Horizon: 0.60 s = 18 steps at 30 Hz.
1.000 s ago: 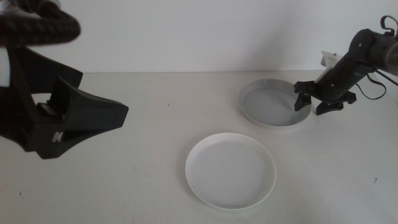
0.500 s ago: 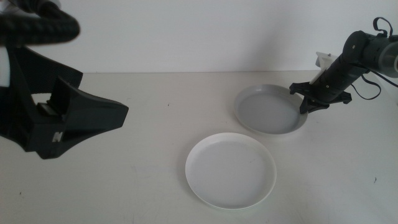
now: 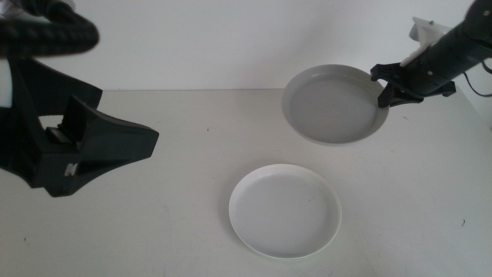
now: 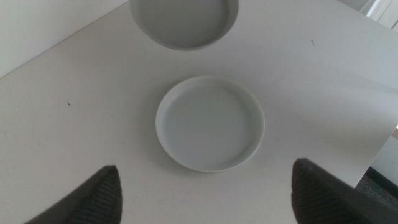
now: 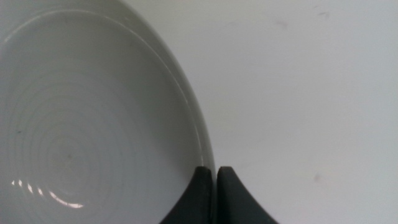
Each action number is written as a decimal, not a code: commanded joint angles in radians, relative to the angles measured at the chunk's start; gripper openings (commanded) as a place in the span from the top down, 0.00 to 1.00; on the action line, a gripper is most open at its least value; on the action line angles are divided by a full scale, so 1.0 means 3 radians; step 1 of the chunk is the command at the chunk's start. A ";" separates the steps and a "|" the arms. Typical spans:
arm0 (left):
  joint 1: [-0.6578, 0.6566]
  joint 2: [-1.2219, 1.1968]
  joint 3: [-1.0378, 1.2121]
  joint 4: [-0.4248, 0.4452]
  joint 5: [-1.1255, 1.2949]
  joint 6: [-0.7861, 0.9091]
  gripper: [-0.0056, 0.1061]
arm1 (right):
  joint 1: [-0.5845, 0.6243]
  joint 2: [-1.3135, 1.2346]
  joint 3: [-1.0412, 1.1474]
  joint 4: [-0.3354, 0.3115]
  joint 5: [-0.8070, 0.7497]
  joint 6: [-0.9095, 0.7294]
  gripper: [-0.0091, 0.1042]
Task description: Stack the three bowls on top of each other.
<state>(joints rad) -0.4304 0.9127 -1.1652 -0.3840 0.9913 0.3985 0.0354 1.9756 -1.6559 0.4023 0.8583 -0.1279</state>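
The right end effector (image 3: 388, 86) is pinching the pale grey bowl (image 3: 332, 104) by its rim, holding it above the tabletop (image 3: 184, 154) beyond the white bowl (image 3: 285, 210), likely for stacking; the left end effector (image 4: 205, 193) is waiting wide.

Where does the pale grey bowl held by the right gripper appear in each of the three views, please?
Middle view: grey bowl upper right, lifted and tilted, its rim pinched by the right gripper.
Left wrist view: grey bowl at the top edge, partly cut off.
Right wrist view: grey bowl fills the left half, rim between the jaws.
Shared landmark: the white bowl, in the middle and left wrist views only.
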 commanded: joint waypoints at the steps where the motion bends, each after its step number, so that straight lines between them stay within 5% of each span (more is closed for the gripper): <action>1: 0.0003 -0.0017 -0.0106 -0.0091 -0.0174 -0.0028 0.01 | 0.0035 -0.0472 0.0299 0.0210 -0.0285 -0.0162 0.93; 18: 0.0003 -0.0017 -0.0103 -0.0091 -0.0174 -0.0028 0.01 | 0.0740 -0.1320 0.1928 0.0297 -0.0938 -0.0217 0.93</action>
<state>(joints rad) -0.4304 0.9127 -1.1652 -0.3840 0.9913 0.3985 0.2401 1.6241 -1.0787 0.4684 0.6337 -0.1848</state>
